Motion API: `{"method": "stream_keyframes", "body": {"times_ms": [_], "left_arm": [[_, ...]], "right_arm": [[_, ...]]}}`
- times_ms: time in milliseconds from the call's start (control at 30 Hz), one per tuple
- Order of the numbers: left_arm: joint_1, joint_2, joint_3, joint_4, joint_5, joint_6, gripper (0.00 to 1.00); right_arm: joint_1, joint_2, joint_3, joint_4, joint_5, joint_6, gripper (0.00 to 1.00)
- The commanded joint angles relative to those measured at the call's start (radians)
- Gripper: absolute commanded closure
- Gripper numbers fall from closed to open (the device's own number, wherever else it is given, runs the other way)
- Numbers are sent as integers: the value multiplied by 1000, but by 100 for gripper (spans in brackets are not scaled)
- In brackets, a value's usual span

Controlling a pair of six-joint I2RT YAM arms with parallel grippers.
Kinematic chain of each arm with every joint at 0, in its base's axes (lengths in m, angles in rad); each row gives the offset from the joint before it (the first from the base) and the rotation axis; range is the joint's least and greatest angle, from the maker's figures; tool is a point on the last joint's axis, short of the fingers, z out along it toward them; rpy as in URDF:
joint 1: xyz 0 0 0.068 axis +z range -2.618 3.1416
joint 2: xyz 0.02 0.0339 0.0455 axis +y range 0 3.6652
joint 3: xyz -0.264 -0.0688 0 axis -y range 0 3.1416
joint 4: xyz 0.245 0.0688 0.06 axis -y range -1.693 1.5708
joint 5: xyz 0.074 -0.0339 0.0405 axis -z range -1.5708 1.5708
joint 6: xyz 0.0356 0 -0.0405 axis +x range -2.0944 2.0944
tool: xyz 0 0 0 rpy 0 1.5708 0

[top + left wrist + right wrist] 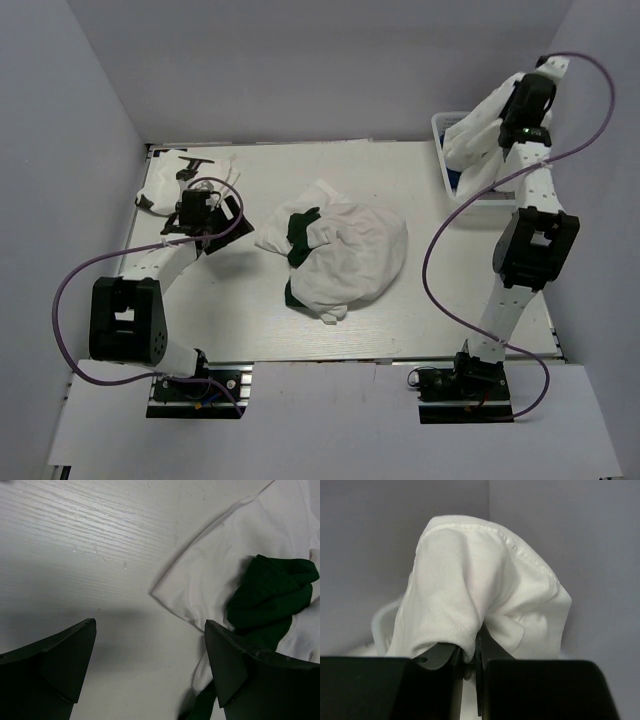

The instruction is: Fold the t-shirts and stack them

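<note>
The pale wood-grain table (pixel 400 170) bears a crumpled white t-shirt (pixel 350 255). The left gripper (pixel 150 625) gapes wide; the right gripper (pixel 468 652) pinches another soft t-shirt (pixel 470 580).

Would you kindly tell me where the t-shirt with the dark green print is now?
In the top view the green-print t-shirt lies crumpled mid-table, just right of the left gripper and left of the basket.

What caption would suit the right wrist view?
Right gripper pinching a fold of a white t-shirt, the cloth bunched up in front of a grey wall.
</note>
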Motion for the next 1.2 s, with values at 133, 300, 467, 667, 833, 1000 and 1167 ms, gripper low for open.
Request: {"method": "stream_keyframes", "body": {"times_ms": [133, 300, 467, 667, 833, 1000, 1167], "left_arm": [[-3, -89, 34, -15, 55, 8, 1], [-13, -198, 0, -65, 10, -1, 1], [-13, -359, -80, -66, -43, -38, 1], [-13, -441, -101, -96, -55, -59, 1], [-13, -461, -90, -130, -64, -70, 1], [-13, -519, -146, -102, -32, -70, 1], [-13, -528, -156, -93, -29, -82, 1]], "right_arm": [[76, -16, -374, 133, -49, 39, 87], [138, -166, -368, 1, -45, -30, 10], [278, -396, -473, -172, -35, -30, 10], [505, -557, -707, -247, 0, 90, 10], [637, -587, -892, -309, 28, 283, 10], [708, -588, -1040, -258, -13, 338, 11], [746, -594, -1130, -162, -124, 377, 59]]}}
